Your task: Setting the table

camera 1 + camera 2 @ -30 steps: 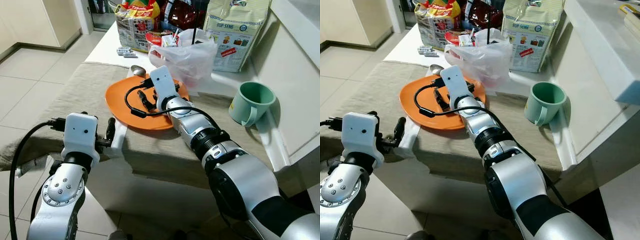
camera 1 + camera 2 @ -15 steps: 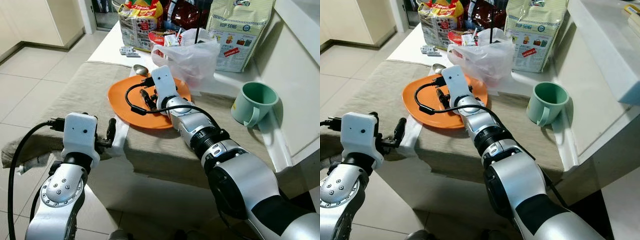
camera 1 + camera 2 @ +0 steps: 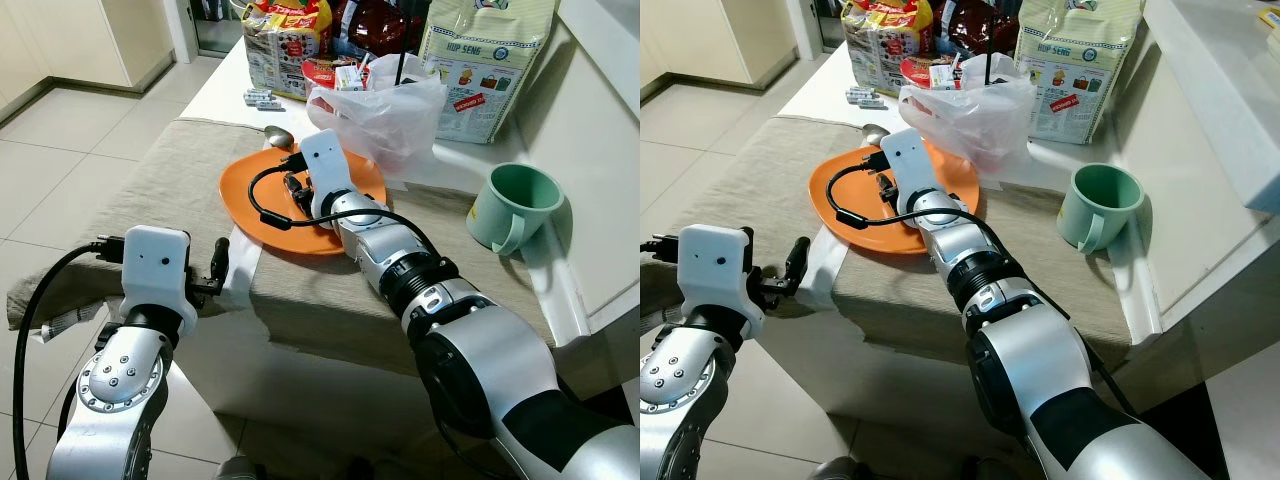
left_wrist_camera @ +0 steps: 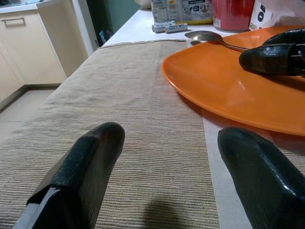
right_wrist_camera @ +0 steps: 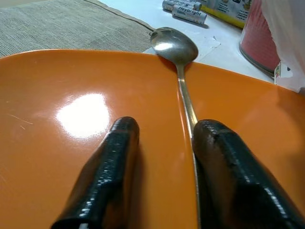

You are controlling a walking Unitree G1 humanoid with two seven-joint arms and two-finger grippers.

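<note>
Two black fingers of my right gripper point(image 5: 159, 167) rest parted and empty on the orange plate point(image 5: 57, 143), beside the spoon point(image 5: 178, 62) whose handle lies across it, placed to take that handle. My left gripper point(image 4: 164, 181) hovers open over the near cloth point(image 4: 119, 95).

A white table point(image 3: 225, 85) stands over a tiled floor point(image 3: 60, 150). A beige cloth point(image 3: 160, 185) covers its near part and hangs over the front edge. On the cloth lie an orange plate point(image 3: 250, 195) and, well to the right, a green mug point(image 3: 512, 205) — upright, handle toward the front. A spoon point(image 5: 178, 57) rests with its handle on the plate and its bowl out past the far rim. Farther back, on bare tabletop — a clear plastic bag point(image 3: 385, 110), a yellow-green sack point(image 3: 478, 50), a snack pack point(image 3: 285, 45) and small batteries point(image 3: 262, 96).
</note>
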